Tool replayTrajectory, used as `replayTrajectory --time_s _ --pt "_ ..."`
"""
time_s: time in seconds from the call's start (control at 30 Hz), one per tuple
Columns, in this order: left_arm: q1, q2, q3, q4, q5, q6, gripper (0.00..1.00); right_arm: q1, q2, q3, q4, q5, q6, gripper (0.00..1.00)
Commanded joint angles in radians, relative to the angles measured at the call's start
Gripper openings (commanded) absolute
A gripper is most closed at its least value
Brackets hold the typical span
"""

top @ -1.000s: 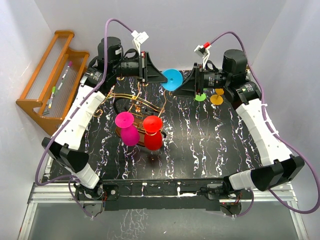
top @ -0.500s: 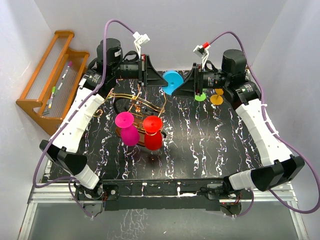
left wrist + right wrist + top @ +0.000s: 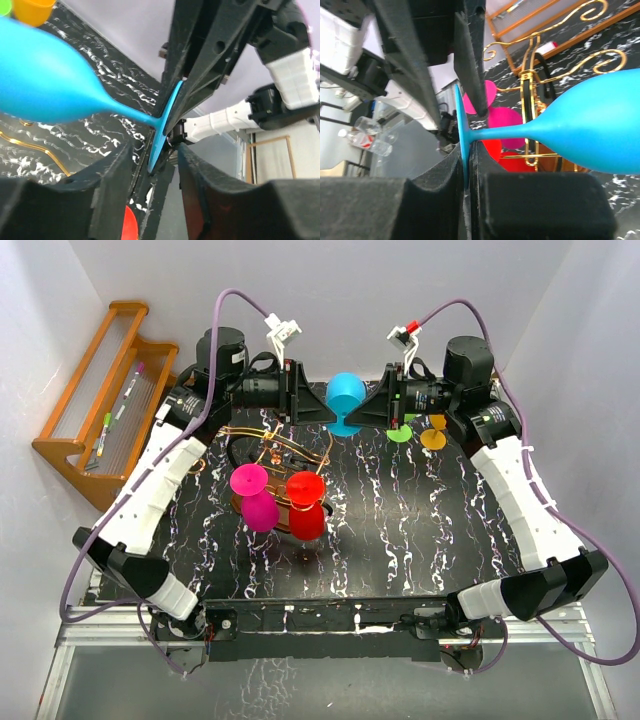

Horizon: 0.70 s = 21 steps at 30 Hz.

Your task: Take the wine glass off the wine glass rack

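The blue wine glass (image 3: 345, 392) hangs clear of the wine glass rack (image 3: 275, 445), above the far middle of the bench (image 3: 420, 530), its stem roughly level. The right claw (image 3: 368, 412) is clamped on its foot. The left claw (image 3: 322, 408), fingers apart, faces it from the other side of the foot.

A robot lab cell: white walls (image 3: 400, 280) box in a marbled table (image 3: 420, 530) on aluminium rails (image 3: 100, 625).

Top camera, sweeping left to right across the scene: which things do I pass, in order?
Wooden pen shelf → pink glass → red glass → blue glass → green glass → orange glass.
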Motion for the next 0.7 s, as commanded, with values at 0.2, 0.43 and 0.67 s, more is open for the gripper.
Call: replayTrajectory --time_s 0.2,0.43,0.67 --pt "-0.011 -0.175 -0.032 -0.111 -0.518 -0.092 0.57 0.013 -0.247 -0.200 0.087 0.397 -0.393 0.08" --pt "-0.011 -0.267 -0.185 -0.008 -0.470 -0.311 0.57 0.026 -0.576 -0.675 0.604 0.445 -0.761 0.08" --pt "-0.011 -0.239 -0.312 0.229 -0.241 -0.553 0.55 0.099 -0.576 -0.734 0.734 0.514 -0.999 0.08"
